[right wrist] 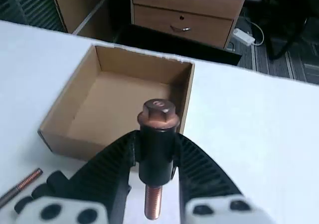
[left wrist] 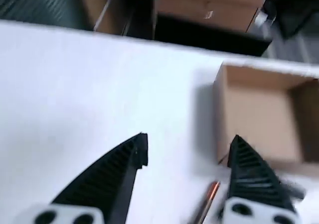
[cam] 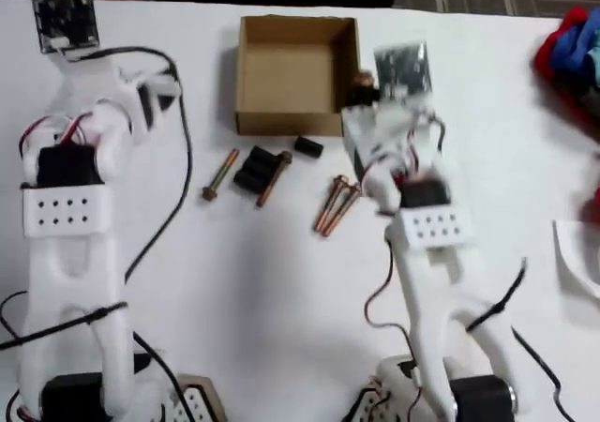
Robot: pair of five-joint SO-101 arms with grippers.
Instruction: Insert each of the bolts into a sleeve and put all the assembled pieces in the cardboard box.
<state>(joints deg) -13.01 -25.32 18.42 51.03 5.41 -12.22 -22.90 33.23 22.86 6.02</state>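
Near the cardboard box (cam: 286,122), loose bolts (cam: 336,204) flank black sleeves (cam: 255,169).

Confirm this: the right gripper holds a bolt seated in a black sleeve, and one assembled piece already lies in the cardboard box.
Not quite. The cardboard box holds nothing yet, as the right wrist view shows. The right gripper does hold a bolt seated in a black sleeve.
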